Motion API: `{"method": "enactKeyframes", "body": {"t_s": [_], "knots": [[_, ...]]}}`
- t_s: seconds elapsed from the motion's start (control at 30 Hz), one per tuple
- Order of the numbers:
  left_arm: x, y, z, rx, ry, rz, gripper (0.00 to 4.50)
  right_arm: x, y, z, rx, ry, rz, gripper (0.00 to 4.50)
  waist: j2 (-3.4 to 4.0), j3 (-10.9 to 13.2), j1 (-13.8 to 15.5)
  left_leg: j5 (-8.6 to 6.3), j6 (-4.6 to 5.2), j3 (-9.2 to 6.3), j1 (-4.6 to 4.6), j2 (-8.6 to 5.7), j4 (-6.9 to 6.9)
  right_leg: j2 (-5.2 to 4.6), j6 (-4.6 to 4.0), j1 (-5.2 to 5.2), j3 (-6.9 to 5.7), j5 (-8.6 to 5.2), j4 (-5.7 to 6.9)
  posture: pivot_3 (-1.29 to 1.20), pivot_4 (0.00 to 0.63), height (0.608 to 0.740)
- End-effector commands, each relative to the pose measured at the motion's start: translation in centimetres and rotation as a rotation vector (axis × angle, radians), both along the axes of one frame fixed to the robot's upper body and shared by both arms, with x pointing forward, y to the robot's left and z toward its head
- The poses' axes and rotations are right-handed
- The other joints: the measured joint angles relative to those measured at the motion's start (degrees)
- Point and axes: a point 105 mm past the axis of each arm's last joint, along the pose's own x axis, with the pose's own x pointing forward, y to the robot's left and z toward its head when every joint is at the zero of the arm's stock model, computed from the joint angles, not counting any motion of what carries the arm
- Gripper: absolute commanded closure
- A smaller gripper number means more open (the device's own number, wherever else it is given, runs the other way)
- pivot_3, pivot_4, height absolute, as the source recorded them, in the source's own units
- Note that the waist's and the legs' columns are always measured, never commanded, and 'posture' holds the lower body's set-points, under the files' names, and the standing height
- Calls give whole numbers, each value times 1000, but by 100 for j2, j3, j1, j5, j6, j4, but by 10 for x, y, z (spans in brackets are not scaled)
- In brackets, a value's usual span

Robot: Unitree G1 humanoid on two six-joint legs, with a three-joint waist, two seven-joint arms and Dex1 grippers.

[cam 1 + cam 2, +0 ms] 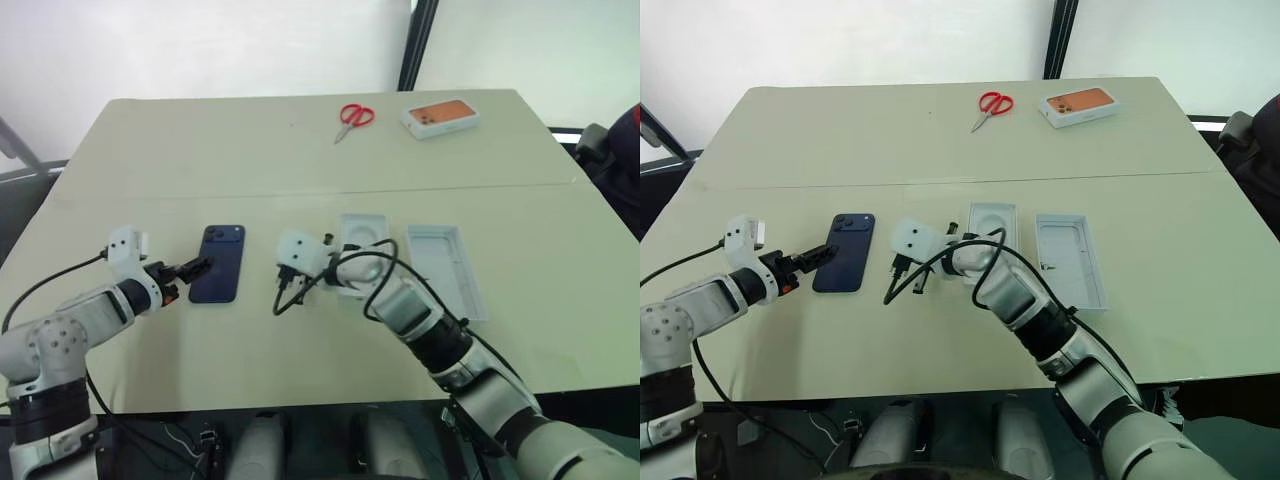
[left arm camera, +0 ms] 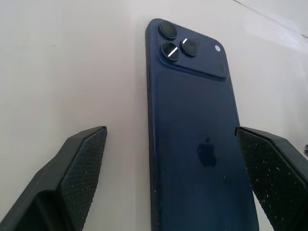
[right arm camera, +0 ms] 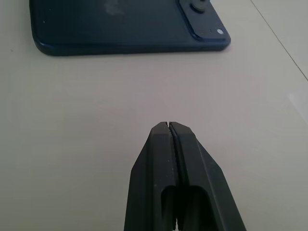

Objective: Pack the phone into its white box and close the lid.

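The left tool (image 2: 168, 159) reaches forward, angled downward, its black fingers (image 2: 79, 163) spread wide astride the slim dark navy-blue phone (image 1: 218, 262), which lies camera-side up on the beige worktop (image 1: 300, 150), apple logo showing. The right tool (image 3: 169, 127), pressed shut and empty, points toward the phone's edge.

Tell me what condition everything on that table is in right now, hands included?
phone: lying flat, back side up, not gripped.
left hand: open, fingers either side of the phone's near end.
right hand: shut, empty, pointing at the phone.
white box: open, no phone inside.
lid: off, lying inside up beside the box.
scissors: lying at the far edge.
orange-topped box: closed.
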Motion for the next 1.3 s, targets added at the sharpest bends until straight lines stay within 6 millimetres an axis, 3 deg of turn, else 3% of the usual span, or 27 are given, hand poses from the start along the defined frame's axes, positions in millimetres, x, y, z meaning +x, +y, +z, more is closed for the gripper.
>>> {"method": "enactKeyframes", "body": {"t_s": [0.03, 0.17, 0.37, 1.0, 1.3], "knots": [[-2, 1, -8, -16, 63, 4, 0, 1, 18, 9, 11, -58, 34, 4465, 0, -1, -4, 0, 0, 0, 1, 0, 1, -1, 0, 1, 0, 0, 0, 0, 150, 740], [-6, -7, -15, -39, 138, -47, 0, 2, 31, 6, -5, -75, 48, 4465, 1, -1, -6, 3, -5, -2, 2, 0, -1, 0, 0, -1, 0, 0, 4, 0, 150, 740], [-12, -40, -20, -153, 200, -177, 0, 0, 53, 10, 13, -103, 104, 4465, 4, -4, 23, 5, -9, -2, 2, -1, -2, -6, 0, 1, 0, 0, 3, 0, 150, 740], [-5, -80, -9, -380, 176, -253, 0, -4, 46, 6, 20, -111, 131, 4465, -1, -10, 55, 12, -20, -10, 2, -9, 2, -17, 2, 15, -5, 1, -7, 0, 150, 740], [-2, -83, -11, -385, 189, -247, 0, 0, 42, 9, 24, -128, 114, 4465, -1, -10, 52, 15, -25, -10, 2, -10, 2, -16, 3, 15, -6, 1, -7, 0, 150, 740]]}}
